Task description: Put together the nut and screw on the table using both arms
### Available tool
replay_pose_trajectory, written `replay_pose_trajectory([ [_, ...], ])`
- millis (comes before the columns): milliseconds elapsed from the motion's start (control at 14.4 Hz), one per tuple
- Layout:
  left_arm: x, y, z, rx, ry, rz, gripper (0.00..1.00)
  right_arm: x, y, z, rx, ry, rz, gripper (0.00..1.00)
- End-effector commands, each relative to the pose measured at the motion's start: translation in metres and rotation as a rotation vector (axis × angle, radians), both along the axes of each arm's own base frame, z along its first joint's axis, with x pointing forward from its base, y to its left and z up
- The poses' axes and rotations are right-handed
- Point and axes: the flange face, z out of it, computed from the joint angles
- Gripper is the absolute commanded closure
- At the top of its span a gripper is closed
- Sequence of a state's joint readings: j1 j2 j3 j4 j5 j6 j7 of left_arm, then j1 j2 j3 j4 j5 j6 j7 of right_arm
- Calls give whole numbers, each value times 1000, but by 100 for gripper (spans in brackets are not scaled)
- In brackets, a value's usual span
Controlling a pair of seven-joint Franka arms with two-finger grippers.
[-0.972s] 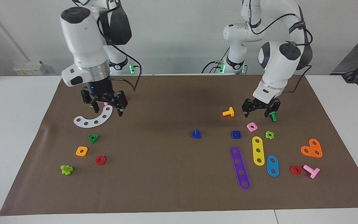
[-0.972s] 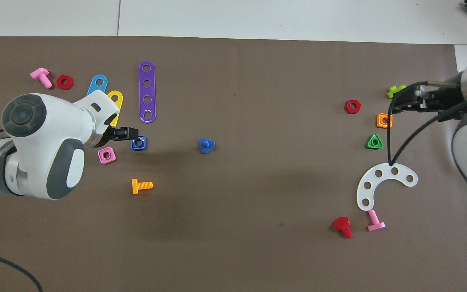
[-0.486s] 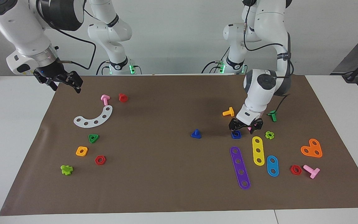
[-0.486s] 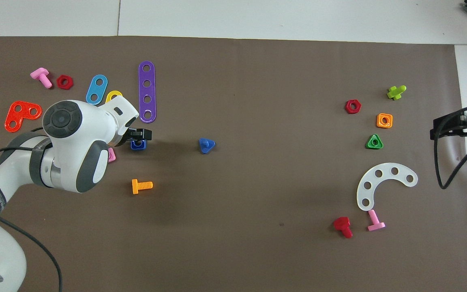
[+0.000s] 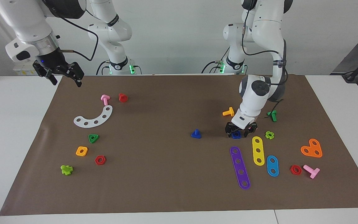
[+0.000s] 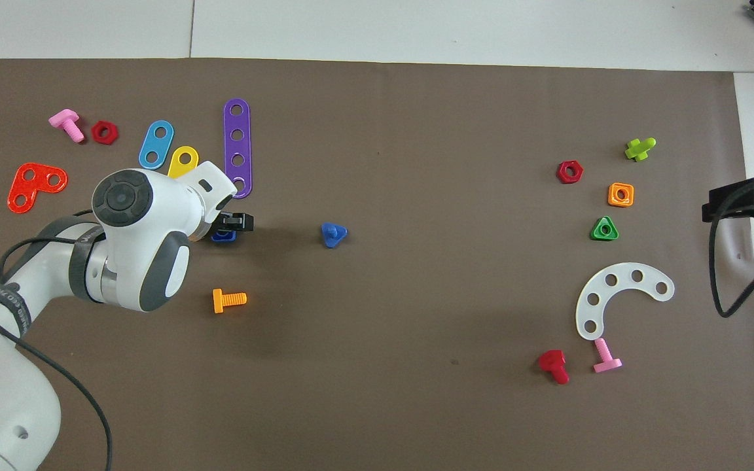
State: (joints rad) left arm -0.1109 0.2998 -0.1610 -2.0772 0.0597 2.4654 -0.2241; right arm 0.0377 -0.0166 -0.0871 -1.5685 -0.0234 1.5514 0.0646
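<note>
The dark blue square nut (image 5: 236,135) lies on the brown mat (image 5: 166,174) toward the left arm's end of the table. My left gripper (image 5: 236,134) is down at it, open, with one finger on each side of the nut. In the overhead view the left gripper (image 6: 228,228) covers most of the nut (image 6: 222,237). The dark blue screw (image 5: 196,134) stands on its triangular head, shaft up, beside the nut toward the middle of the mat; it also shows in the overhead view (image 6: 334,234). My right gripper (image 5: 64,78) is open and empty, raised over the mat's edge at the right arm's end (image 6: 743,203).
An orange bolt (image 5: 228,112) lies nearer to the robots than the nut. A purple strip (image 5: 240,168) and a yellow strip (image 5: 258,150) lie farther out, a light green piece (image 5: 269,134) beside them. A white curved strip (image 5: 93,117) and small nuts lie at the right arm's end.
My left gripper has come from near the green bolt down around the blue nut. My right gripper has risen a little and drawn back to the mat's edge.
</note>
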Motion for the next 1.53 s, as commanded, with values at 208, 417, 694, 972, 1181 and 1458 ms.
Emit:
replay_pose_trajectory([
  [208, -4, 1, 9, 40, 46, 2, 79, -1, 17, 5, -55, -5, 108, 0],
  [417, 18, -5, 44, 44, 47, 7, 86, -1, 27, 24, -18, -5, 104, 0],
  [694, 24, -47, 68, 33, 8, -21, 85, -1, 18, 13, -3, 11, 81, 0],
  [972, 17, -103, 86, 47, -50, -13, 85, -8, 17, 5, 0, 33, 76, 0],
  [1181, 14, -140, 105, 19, -59, -5, 85, -10, 17, 1, 10, 41, 70, 0],
  [1458, -3, -171, 101, 11, -58, -37, 86, -13, 15, -1, 13, 49, 69, 0],
])
